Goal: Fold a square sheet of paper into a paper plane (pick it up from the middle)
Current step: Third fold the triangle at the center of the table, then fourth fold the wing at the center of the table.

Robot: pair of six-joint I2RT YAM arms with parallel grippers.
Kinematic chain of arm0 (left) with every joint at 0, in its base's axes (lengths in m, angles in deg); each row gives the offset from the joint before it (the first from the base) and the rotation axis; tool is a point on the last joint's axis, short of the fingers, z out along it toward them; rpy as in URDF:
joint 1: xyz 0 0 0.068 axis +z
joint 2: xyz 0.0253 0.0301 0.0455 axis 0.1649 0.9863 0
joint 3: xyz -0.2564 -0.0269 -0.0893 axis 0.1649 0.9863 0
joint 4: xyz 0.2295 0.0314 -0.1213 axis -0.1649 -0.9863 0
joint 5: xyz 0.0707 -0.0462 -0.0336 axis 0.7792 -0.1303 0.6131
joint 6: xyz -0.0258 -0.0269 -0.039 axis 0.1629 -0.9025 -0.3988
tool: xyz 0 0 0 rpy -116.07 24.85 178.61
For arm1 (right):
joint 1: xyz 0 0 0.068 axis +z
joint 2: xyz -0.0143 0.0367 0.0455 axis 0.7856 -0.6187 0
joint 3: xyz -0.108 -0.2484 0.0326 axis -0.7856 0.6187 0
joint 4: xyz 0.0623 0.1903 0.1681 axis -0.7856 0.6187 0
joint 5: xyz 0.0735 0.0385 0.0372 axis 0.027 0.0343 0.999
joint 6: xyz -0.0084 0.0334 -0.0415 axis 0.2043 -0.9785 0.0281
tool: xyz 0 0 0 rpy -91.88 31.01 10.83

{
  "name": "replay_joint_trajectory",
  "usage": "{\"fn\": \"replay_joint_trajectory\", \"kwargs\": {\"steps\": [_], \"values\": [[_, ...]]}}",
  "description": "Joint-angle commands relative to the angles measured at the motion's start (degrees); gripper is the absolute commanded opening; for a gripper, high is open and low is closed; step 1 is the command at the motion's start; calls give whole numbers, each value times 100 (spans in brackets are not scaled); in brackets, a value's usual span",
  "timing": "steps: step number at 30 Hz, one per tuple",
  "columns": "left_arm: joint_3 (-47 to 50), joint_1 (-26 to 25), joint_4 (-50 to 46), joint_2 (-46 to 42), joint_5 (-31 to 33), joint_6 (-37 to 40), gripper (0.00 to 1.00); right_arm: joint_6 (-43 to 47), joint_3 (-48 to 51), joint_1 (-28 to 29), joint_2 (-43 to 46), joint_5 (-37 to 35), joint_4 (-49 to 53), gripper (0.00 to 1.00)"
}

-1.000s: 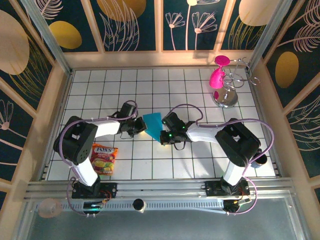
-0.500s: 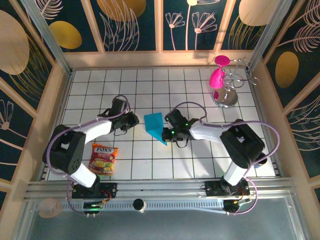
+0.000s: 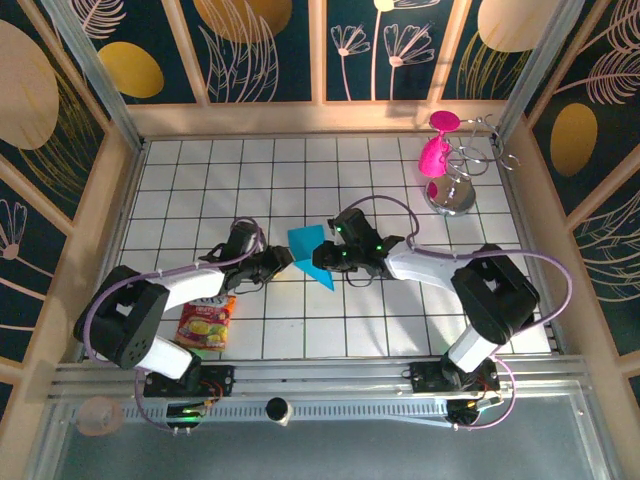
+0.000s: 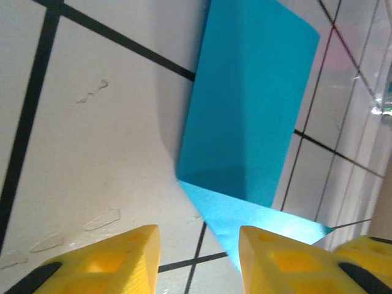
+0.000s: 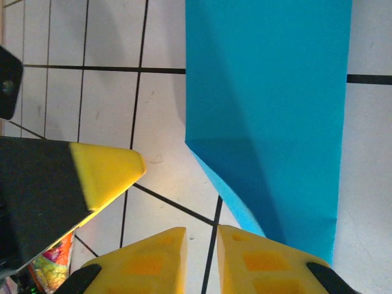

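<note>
paper plane (image 3: 311,255) | folded; right edge partly hidden behind right fingers (image 5: 263,260) | seemingly unheld

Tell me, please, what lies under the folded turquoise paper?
Under the paper, its own lighter flap pokes out on the white gridded table. Anything beneath the middle is covered.

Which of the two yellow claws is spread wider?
The left gripper: its jaws stand well apart, while those of the right gripper leave just a narrow slit.
</note>
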Motion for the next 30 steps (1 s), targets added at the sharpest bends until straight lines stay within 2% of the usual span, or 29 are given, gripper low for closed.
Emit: {"fn": "replay_joint_trajectory", "kwargs": {"steps": [1, 10, 20, 25, 30], "values": [[98, -83, 563, 63, -190, -389, 40, -76, -80, -78, -308, -13, -53, 21], [65, -156, 826, 408, -370, -485, 45, -90, -84, -200, -792, -102, -70, 23], [-108, -172, 801, 645, -412, -503, 44, -111, -32, -241, -981, -42, -93, 23], [-223, -171, 767, 853, -367, -502, 41, -107, -1, -246, -980, -27, -127, 23], [-342, -172, 869, 946, -407, -521, 33, -109, 47, -261, -993, -14, -138, 20]]}}
